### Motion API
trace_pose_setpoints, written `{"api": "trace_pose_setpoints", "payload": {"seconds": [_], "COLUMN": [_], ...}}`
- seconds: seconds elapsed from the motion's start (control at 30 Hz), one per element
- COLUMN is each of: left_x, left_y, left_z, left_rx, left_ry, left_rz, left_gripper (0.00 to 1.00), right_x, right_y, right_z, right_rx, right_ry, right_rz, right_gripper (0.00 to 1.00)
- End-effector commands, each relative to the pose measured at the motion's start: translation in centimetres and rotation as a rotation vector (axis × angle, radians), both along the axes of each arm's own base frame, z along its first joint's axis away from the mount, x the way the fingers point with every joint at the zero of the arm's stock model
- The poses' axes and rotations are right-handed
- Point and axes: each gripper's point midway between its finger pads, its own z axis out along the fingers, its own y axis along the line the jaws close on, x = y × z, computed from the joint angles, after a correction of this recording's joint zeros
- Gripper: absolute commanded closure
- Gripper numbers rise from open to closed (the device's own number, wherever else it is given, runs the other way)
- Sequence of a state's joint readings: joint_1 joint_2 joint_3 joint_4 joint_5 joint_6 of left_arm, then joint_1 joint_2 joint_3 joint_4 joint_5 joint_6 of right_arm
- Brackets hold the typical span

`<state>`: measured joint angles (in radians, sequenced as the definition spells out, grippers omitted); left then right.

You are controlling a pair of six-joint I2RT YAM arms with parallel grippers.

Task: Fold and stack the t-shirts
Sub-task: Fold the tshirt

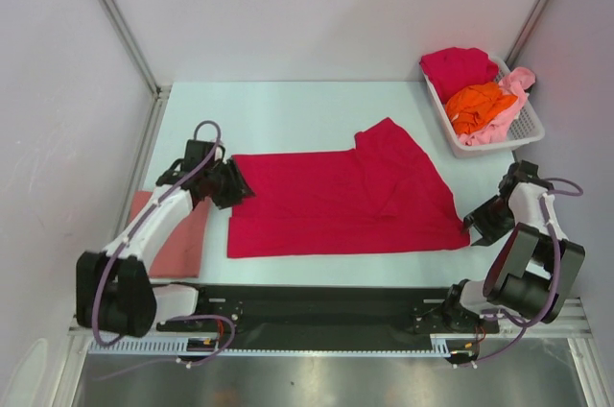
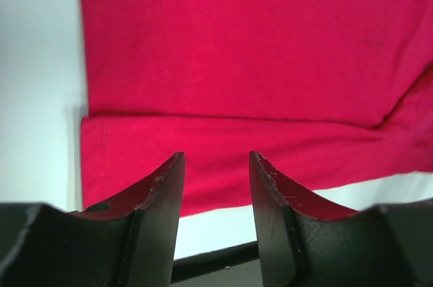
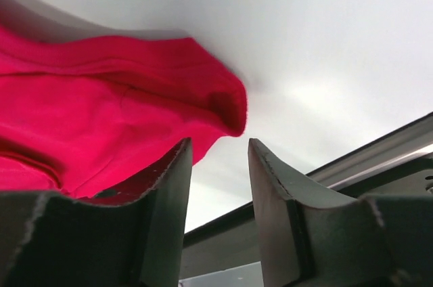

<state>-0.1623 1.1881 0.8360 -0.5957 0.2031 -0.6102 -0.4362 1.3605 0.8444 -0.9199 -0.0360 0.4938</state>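
A crimson red t-shirt (image 1: pixel 341 201) lies spread on the table, partly folded, one flap raised toward the back. My left gripper (image 1: pixel 233 185) sits at its left edge, open and empty; the left wrist view shows the shirt (image 2: pixel 257 50) and a folded hem ahead of the jaws. My right gripper (image 1: pixel 477 222) sits at the shirt's right front corner, open and empty; that corner (image 3: pixel 210 97) lies just ahead of the jaws. A dusty salmon pink shirt (image 1: pixel 182 239) lies folded at the left. A second crimson shirt (image 1: pixel 456 68), an orange shirt (image 1: pixel 477 105) and a light pink shirt (image 1: pixel 513 90) lie in the basket.
The white slotted basket (image 1: pixel 530 129) stands at the back right corner. A black rail (image 1: pixel 326 306) runs along the table's near edge between the arm bases. Grey walls close in on both sides and behind.
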Motion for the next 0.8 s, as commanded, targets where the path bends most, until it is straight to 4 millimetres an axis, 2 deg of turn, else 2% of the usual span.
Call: {"api": "trace_pose_setpoints", "payload": {"seconds": [0.0,0.1,0.13,0.2,0.27,0.3,0.33,0.4,0.43,0.47,0.5,0.53,0.57,0.6,0.63,0.67,0.7,0.77], "left_x": [2.3,3.7,3.9,4.3,4.6,4.7,5.2,5.4,6.2,6.3,6.6,7.4,7.6,7.9,8.4,8.7,9.1,9.7], "left_y": [-2.2,-2.4,-2.5,-2.5,-2.5,-2.4,-2.3,-2.3,-2.5,-2.4,-2.3,-2.5,-2.5,-2.6,-2.7,-2.8,-2.9,-2.6], "left_z": [0.8,1.0,0.8,0.3,-0.5,-0.7,-0.9,-1.2,-0.6,-1.3,-1.3,-0.7,-1.1,-1.1,-0.9,-1.2,-1.3,-1.8], "left_rx": [-0.022,-0.001,0.002,0.016,0.024,0.032,0.043,0.045,0.044,0.048,0.052,0.053,0.049,0.046,0.043,0.040,0.042,0.059], "left_ry": [-0.095,-0.111,-0.107,-0.094,-0.067,-0.060,-0.044,-0.019,-0.034,-0.002,0.003,-0.014,0.001,0.004,-0.003,0.005,0.004,0.010], "left_rz": [-0.199,-0.252,-0.268,-0.297,-0.310,-0.309,-0.300,-0.305,-0.307,-0.308,-0.304,-0.303,-0.301,-0.298,-0.297,-0.298,-0.298,-0.286], "left_gripper": [0.52,0.51,0.50,0.47,0.43,0.41,0.40,0.38,0.38,0.38,0.38,0.40,0.48,0.52,0.53,0.53,0.53,0.53], "right_x": [-0.2,2.5,4.1,6.2,8.4,9.2,10.2,12.3,14.0,15.1,16.8,18.3,19.4,21.7,22.7,23.7,25.2,26.9], "right_y": [0.3,0.8,0.5,2.0,2.3,2.7,4.3,4.8,6.0,6.4,6.8,7.5,7.7,8.0,8.0,9.9,10.3,10.4], "right_z": [0.6,2.0,3.2,4.9,6.6,7.0,7.3,7.8,8.2,8.2,7.7,7.9,7.4,7.4,6.8,6.8,6.1,5.6], "right_rx": [0.036,0.048,0.021,-0.001,-0.080,-0.106,-0.131,-0.173,-0.179,-0.182,-0.177,-0.179,-0.175,-0.169,-0.162,-0.162,-0.162,-0.228], "right_ry": [-0.028,-0.146,-0.202,-0.279,-0.325,-0.338,-0.348,-0.354,-0.402,-0.425,-0.425,-0.452,-0.447,-0.459,-0.445,-0.447,-0.426,-0.404], "right_rz": [0.007,0.098,0.124,0.239,0.305,0.343,0.413,0.442,0.477,0.487,0.498,0.507,0.510,0.514,0.524,0.572,0.588,0.619], "right_gripper": [0.54,0.47,0.46,0.40,0.36,0.34,0.33,0.33,0.35,0.37,0.54,0.65,0.78,0.81,0.83,0.84,0.84,0.83]}}
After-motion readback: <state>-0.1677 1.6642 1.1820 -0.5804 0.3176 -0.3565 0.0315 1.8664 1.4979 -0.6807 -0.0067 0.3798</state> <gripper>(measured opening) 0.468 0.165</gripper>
